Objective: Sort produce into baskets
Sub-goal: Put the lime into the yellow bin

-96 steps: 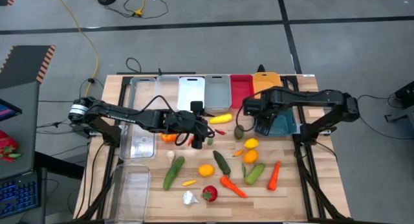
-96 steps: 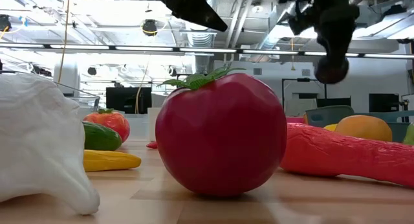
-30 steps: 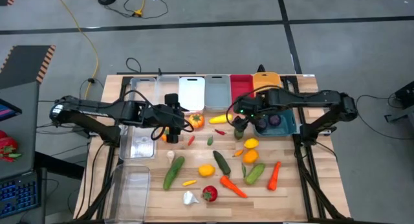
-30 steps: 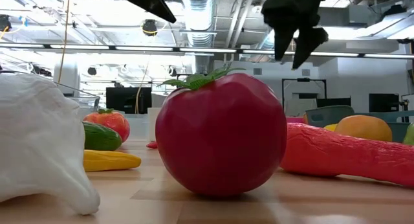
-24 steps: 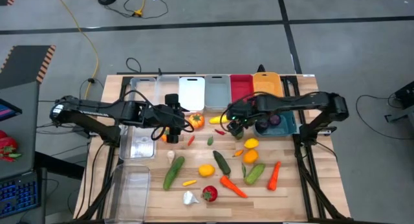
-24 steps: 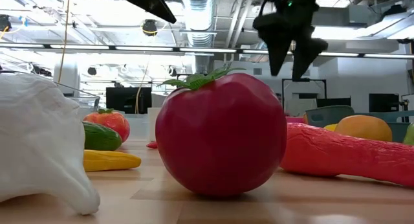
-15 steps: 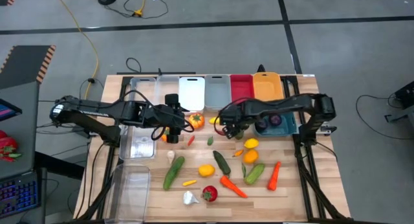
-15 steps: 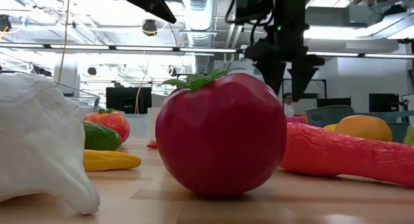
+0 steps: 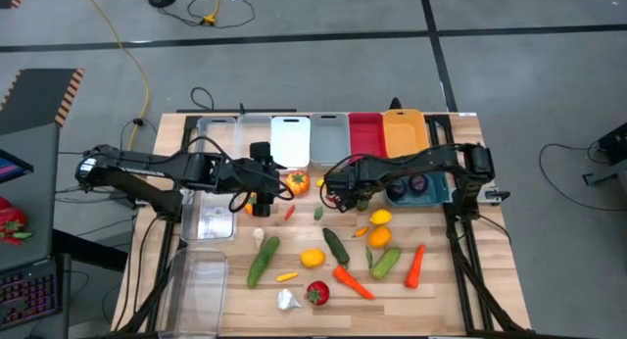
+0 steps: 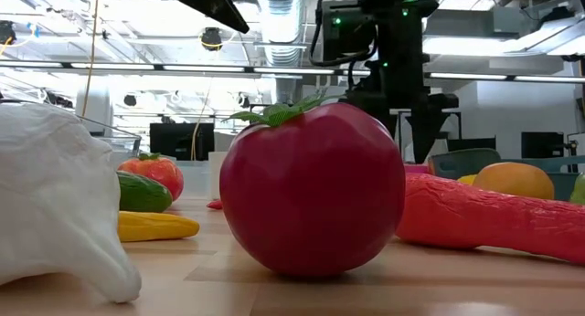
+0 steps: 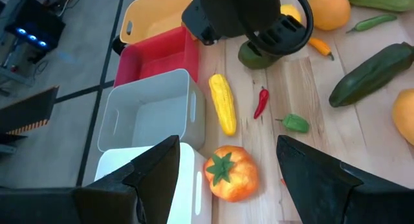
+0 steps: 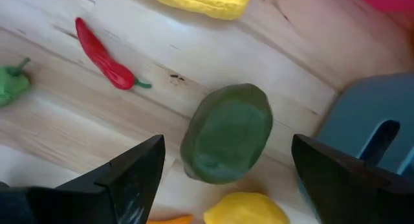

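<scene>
The produce lies scattered on the wooden table [image 9: 441,280]. The baskets stand in a row at the far edge: clear [image 9: 253,138], white [image 9: 290,141], grey [image 9: 329,138], red [image 9: 365,135], orange-yellow [image 9: 404,131]. The teal one [image 9: 431,192] stands nearer and holds purple rounds. My right gripper [image 12: 226,153] points down, open, one finger on each side of a dark green round piece [image 12: 226,136] lying on the table, apart from it. My left gripper [image 11: 228,146] hangs open above an orange-red tomato [image 11: 231,172] and holds nothing.
A yellow piece [image 12: 200,0], a red chili [image 12: 103,56] and a small green chili [image 11: 296,123] lie close to the green piece. Two clear bins [image 9: 201,280] stand at the left. In the low view a red tomato [image 10: 311,193], white garlic [image 10: 55,206] and a carrot [image 10: 494,220] lie near the front edge.
My right gripper has come down and toward the table's left edge, from beside the teal basket to over the dark green piece. It has rolled about its pointing line and opened wider.
</scene>
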Robot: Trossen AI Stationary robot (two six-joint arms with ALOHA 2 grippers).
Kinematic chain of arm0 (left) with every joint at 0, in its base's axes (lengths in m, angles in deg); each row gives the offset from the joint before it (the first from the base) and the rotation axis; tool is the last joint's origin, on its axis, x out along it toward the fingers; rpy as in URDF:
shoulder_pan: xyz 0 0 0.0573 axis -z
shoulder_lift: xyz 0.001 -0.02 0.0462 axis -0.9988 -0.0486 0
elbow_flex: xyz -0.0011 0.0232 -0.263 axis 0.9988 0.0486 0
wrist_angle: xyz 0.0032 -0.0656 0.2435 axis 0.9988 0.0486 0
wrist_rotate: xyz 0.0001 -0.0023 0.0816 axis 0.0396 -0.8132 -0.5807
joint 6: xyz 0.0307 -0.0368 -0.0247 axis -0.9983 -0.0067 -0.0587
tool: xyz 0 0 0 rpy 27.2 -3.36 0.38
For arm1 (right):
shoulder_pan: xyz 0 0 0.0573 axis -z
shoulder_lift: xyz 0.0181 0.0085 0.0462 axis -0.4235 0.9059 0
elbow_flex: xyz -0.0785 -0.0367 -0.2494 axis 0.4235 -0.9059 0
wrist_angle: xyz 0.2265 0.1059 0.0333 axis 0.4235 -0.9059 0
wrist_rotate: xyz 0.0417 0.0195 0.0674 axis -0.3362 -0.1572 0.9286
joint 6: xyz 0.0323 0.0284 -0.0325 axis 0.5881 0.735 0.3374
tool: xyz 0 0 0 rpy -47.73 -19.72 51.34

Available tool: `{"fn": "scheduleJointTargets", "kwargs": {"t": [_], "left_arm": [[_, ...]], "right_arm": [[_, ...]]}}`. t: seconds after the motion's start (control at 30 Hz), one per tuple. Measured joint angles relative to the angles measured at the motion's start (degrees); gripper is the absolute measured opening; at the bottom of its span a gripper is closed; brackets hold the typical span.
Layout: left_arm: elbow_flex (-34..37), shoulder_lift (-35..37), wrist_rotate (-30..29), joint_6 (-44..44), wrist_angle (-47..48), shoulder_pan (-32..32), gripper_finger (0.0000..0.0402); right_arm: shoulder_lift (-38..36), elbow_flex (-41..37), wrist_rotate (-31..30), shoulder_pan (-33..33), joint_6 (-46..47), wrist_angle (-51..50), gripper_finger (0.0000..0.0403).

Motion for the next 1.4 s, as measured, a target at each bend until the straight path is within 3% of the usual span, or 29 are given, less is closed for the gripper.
{"fn": "scheduleJointTargets", "kwargs": {"t": [0.57,1.0,1.4], "left_arm": [[0.0,0.0,0.1,0.0,1.0,0.0,0.0245],[0.0,0.0,0.2,0.4,1.7,0.0,0.0245],[0.0,0.1,1.0,0.9,8.8,0.0,0.0245]], "right_arm": [[6.5,0.0,-0.2,-0.9,-0.3,0.5,0.0361],[6.5,0.0,-0.2,-0.8,-1.8,0.9,0.0278],[6.0,1.0,1.4,-0.8,-6.7,0.0,0.0266]]}}
